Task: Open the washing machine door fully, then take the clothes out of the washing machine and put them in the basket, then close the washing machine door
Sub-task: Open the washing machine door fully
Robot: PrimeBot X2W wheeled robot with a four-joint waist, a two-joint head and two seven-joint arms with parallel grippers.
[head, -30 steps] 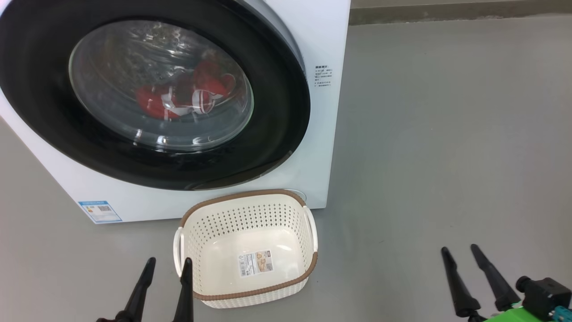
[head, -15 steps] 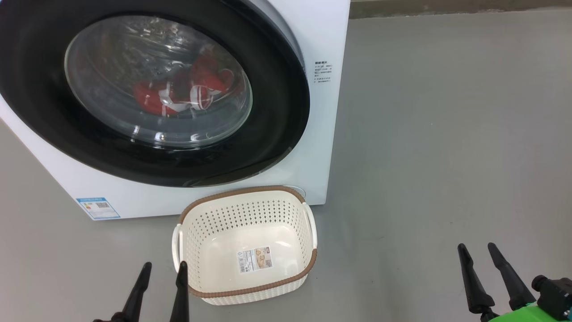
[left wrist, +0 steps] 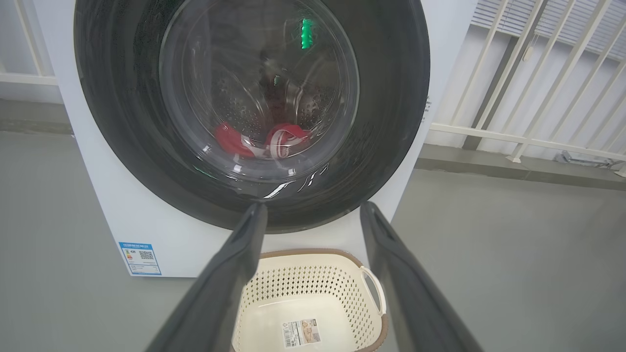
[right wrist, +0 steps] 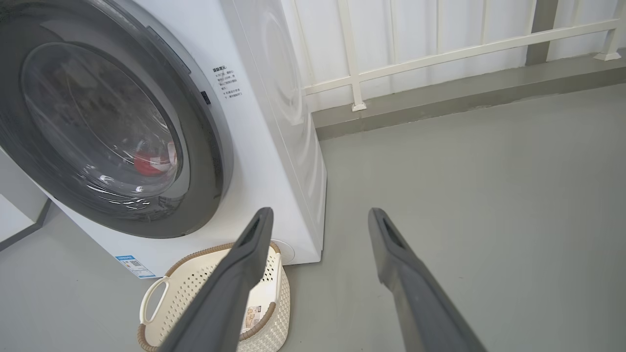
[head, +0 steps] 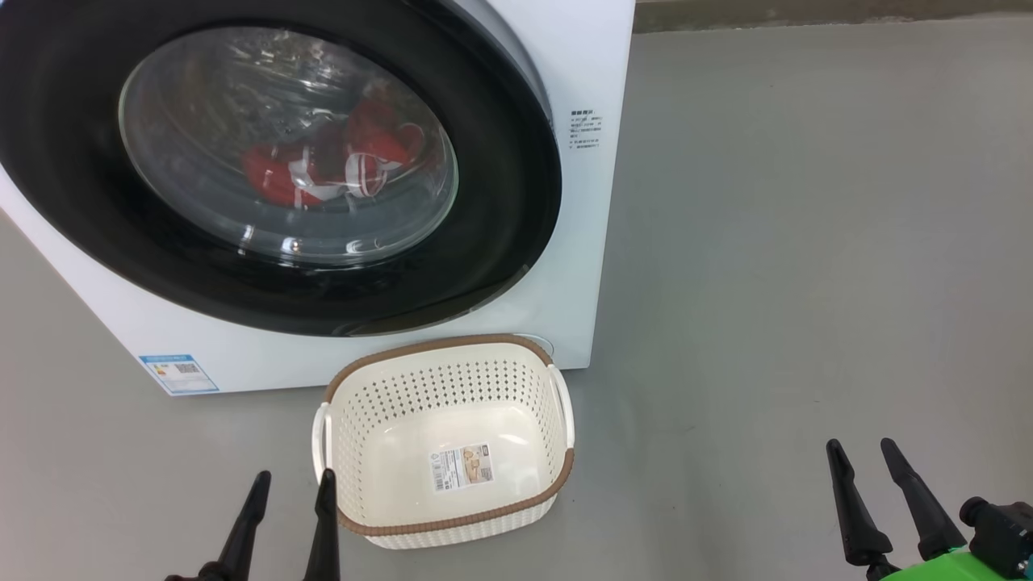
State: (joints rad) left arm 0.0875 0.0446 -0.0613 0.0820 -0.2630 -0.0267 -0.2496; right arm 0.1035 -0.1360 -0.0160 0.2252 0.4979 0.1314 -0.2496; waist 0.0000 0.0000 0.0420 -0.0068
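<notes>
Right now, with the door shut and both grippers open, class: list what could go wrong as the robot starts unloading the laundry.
1. The basket stands close under the door; swinging the door open may knock it aside.
2. The door's rim is smooth and glossy, so a grip may slip off it.
3. The clothes lie low inside the washing machine; a garment could drop on the floor beside the small basket.
</notes>
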